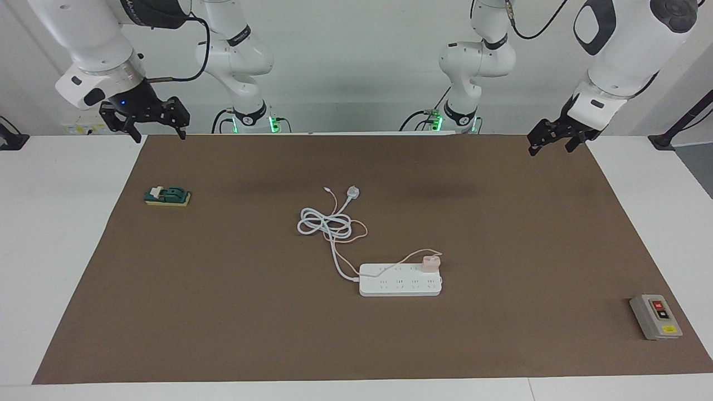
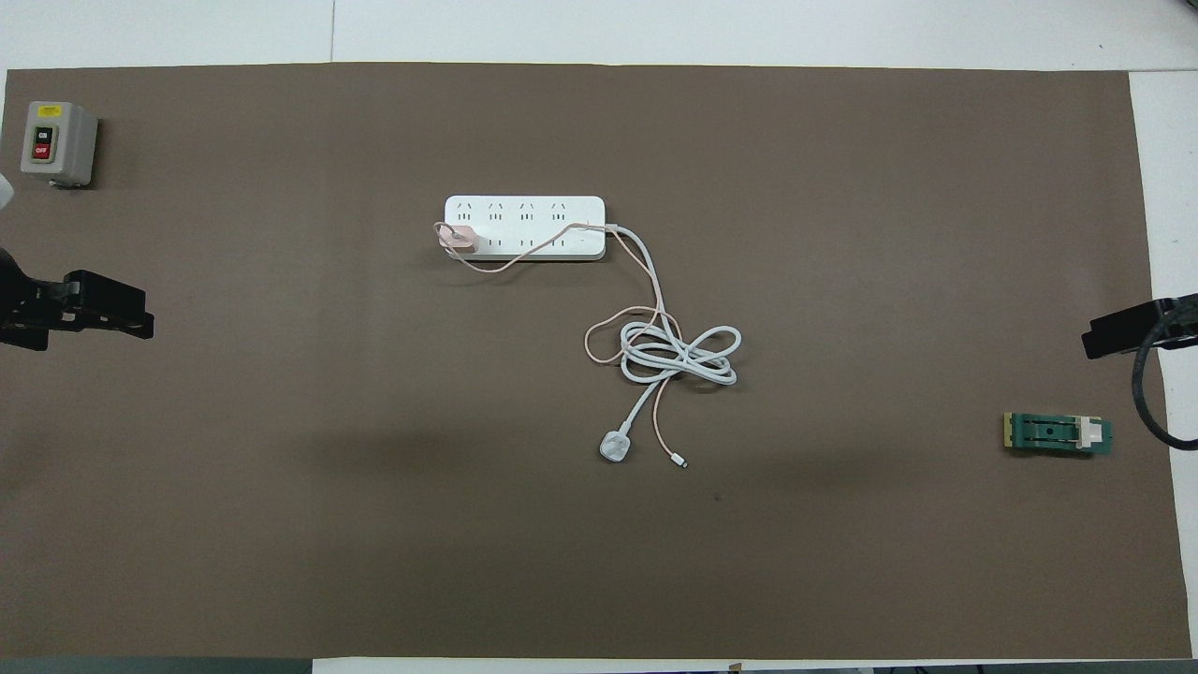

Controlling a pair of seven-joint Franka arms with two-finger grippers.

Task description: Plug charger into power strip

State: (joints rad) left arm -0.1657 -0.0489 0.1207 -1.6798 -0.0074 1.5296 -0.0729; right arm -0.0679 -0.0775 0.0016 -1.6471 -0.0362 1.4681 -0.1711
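The white power strip (image 1: 400,280) (image 2: 524,227) lies flat near the middle of the brown mat. The pale pink charger (image 1: 430,263) (image 2: 459,236) stands upright on it, in the outlet row nearer the robots, at the end toward the left arm. Its prongs are hidden. Its thin pink cable (image 1: 409,256) runs over the strip toward the robots. My left gripper (image 1: 550,149) hangs open and empty over the mat's edge at the left arm's end. Over the mat's edge at the right arm's end, my right gripper (image 1: 157,136) is also open and empty. Both are far from the strip.
The strip's thick white cord (image 1: 325,223) lies coiled nearer the robots and ends in a round white plug (image 1: 352,192) (image 2: 615,446). A grey button box (image 1: 655,316) (image 2: 56,142) sits at the left arm's end. A green and yellow block (image 1: 167,196) (image 2: 1058,434) sits at the right arm's end.
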